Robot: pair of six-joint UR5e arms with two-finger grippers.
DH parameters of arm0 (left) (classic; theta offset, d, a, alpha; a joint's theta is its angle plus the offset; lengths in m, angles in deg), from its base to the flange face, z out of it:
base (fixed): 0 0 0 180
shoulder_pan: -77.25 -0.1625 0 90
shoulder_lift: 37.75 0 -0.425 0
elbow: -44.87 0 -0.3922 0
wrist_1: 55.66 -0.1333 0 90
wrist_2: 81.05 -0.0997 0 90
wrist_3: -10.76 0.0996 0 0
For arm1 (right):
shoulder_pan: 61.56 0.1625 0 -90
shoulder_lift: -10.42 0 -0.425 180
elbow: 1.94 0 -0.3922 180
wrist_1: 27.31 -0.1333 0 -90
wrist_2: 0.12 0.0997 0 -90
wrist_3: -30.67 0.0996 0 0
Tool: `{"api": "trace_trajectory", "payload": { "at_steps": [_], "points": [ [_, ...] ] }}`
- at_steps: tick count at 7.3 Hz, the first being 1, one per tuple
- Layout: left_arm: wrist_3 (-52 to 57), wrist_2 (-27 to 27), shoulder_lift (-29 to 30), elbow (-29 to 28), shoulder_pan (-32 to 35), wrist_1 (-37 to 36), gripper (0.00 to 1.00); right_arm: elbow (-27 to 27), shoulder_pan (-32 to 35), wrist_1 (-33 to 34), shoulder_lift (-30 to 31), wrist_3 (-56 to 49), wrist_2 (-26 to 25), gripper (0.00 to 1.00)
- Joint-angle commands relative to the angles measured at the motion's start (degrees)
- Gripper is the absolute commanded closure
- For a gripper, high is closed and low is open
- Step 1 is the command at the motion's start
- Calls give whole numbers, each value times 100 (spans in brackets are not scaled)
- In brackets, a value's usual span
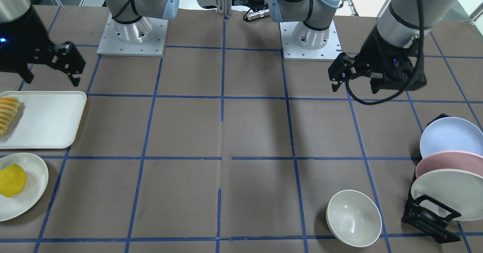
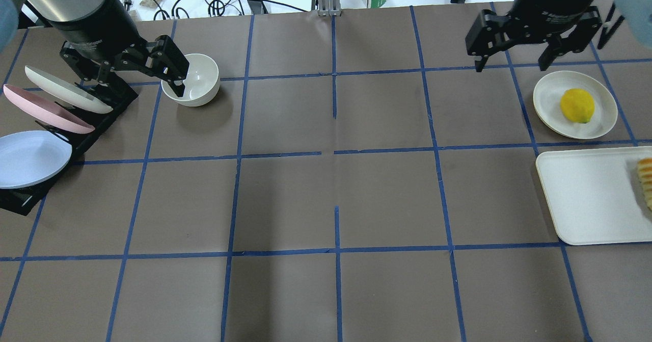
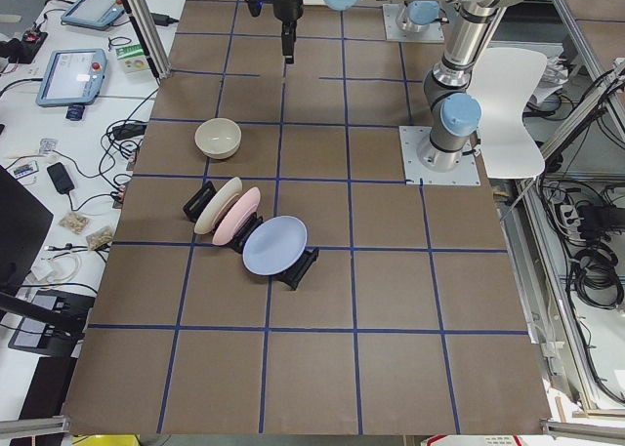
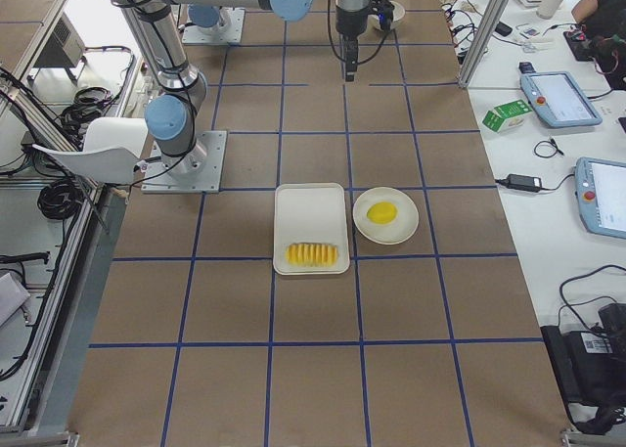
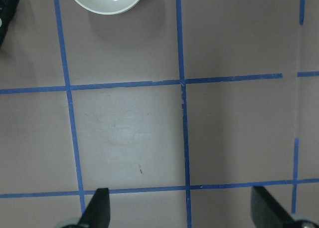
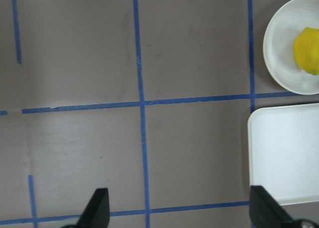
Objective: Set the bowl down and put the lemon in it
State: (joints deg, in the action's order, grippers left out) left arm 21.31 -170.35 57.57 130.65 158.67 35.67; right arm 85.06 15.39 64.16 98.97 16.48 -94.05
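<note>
A brown table [image 2: 331, 204] crossed by a grid of blue tape fills the scene, with cables and small boxes on the white bench beyond its far edge. Both arms are raised well above the surface, their wrists turned so that the grippers point straight down. The left gripper [image 5: 182, 210] hangs over bare table with its jaws spread wide and nothing between them; its wrist view shows the bowl [image 1: 354, 218] only at the top edge, well apart from the fingers. The bowl stands upright and unfilled on the table on the robot's left side, just beside a black rack [image 1: 430, 217] that holds a blue plate [image 1: 451, 136], a pink plate [image 1: 445, 162] and a cream plate [image 1: 453, 192] tilted on edge. The right gripper [image 6: 179, 210] is likewise held high, its jaws released and wide apart with only taped table below them. The lemon [image 2: 577, 105] lies on a shallow white plate [image 2: 547, 89] on the robot's right side, off toward the upper right corner of the right wrist view and clear of the fingers. Next to that plate, on the robot's side of it, sits a white tray [image 2: 586, 199] with a ridged bread roll at its outer end. Bowl and lemon lie well apart, at opposite ends of the table.
</note>
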Motion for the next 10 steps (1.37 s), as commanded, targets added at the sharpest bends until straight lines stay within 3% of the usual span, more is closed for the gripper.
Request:
{"api": "trace_trajectory", "payload": {
  "at_steps": [1, 3, 4, 5, 7, 8, 9, 10],
  "points": [
    [858, 229, 1123, -123, -573, -1034, 0, -51, -1344, 509, -590, -1956, 24, 0],
    [984, 247, 2284, -159, -671, -2474, 0, -139, -1884, 977, -996, -2446, 392, 0],
    [1141, 238, 2716, -324, -671, -2767, 0, -149, -1894, 996, -1059, -2439, 385, 0],
    [1299, 238, 3042, -622, -671, -2779, 0, -62, -1894, 1196, -1285, -2422, 393, 0],
    [1371, 229, 3527, -948, -671, -2788, 0, -43, -1859, 2318, -2478, -2386, 419, 0],
    [1362, 238, 3590, -1063, -671, -2788, 0, -35, -1807, 2341, -2701, -2317, 507, 0],
    [1284, 247, 3651, -1151, -671, -2788, 9, -34, -1772, 2419, -2938, -2220, 725, 0],
    [1283, 238, 3695, -1196, -671, -2788, 38, -34, -1762, 2916, -3297, -2271, 762, 0]
  ]
}}
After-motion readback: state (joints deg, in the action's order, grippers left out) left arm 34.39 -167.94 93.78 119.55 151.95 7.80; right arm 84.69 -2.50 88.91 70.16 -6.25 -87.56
